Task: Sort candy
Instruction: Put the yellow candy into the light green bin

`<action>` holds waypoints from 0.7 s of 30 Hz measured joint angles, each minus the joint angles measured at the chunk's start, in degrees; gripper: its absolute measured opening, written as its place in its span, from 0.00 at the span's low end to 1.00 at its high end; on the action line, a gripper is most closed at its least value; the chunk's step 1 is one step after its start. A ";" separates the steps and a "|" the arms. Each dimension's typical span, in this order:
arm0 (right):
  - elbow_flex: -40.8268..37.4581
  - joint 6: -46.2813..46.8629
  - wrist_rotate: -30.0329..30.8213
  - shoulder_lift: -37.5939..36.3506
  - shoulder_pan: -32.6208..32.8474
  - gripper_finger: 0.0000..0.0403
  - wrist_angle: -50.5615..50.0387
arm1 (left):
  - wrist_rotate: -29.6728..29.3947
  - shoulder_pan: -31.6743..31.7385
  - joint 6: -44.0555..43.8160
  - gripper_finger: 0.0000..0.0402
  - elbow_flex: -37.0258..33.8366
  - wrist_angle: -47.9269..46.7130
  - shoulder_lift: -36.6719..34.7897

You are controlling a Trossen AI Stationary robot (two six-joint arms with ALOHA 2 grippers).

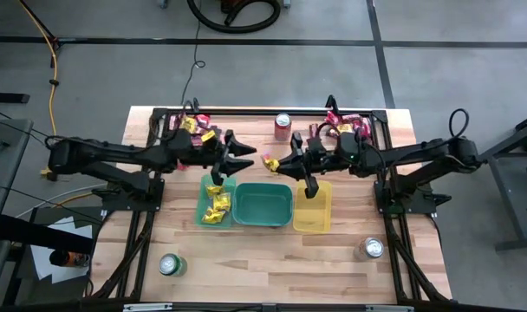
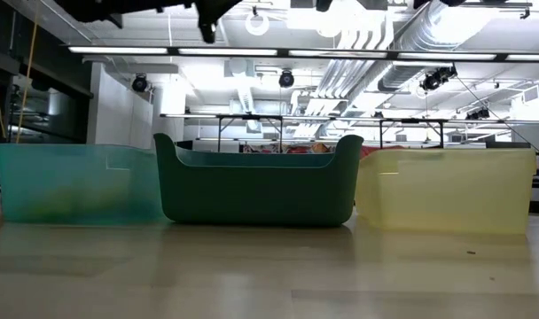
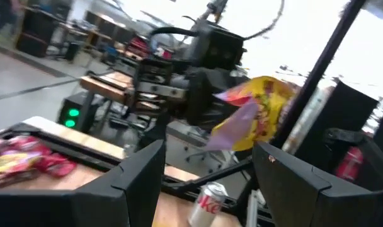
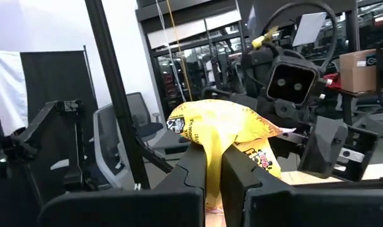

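Observation:
The candy lies in two piles at the table's far edge, a left pile (image 1: 195, 128) and a right pile (image 1: 341, 126) of red and yellow packets. Several yellow packets (image 1: 216, 204) sit in the teal bin (image 1: 204, 189). My right gripper (image 1: 281, 162) (image 4: 215, 165) is shut on one yellow packet (image 1: 269, 162) above the table, just beyond the green bin (image 1: 263, 222). My left gripper (image 1: 244, 159) (image 3: 207, 170) is open and faces that packet (image 3: 261, 110) from a short way off, touching nothing. My right gripper pinches the yellow packet between its two fingers at the packet's near end (image 4: 214, 150). The fingers come level from the table's right. The packet is lifted clear, and its free part (image 4: 217, 123) sticks out past the fingertips toward the left gripper.
Three bins stand side by side mid-table: teal, green and yellow (image 1: 313, 224); the low view shows them as teal (image 2: 74, 182), green (image 2: 256, 190), yellow (image 2: 447, 190). A red can (image 1: 283, 124) stands at the far edge, a green can (image 1: 170, 264) and a silver can (image 1: 373, 249) near the front.

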 joint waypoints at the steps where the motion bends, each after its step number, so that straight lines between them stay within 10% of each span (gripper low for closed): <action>1: 0.00 0.17 0.00 0.30 -0.01 0.02 0.68 | 0.92 -0.36 0.46 0.57 1.04 0.02 0.97; 16: 0.00 3.26 -1.05 0.38 -0.04 0.02 -1.02 | 5.40 -1.74 4.76 0.55 9.04 0.11 9.63; 21: 0.00 8.73 -0.82 0.37 -0.04 0.09 -1.20 | 5.63 -1.74 6.84 0.33 9.11 -0.33 9.70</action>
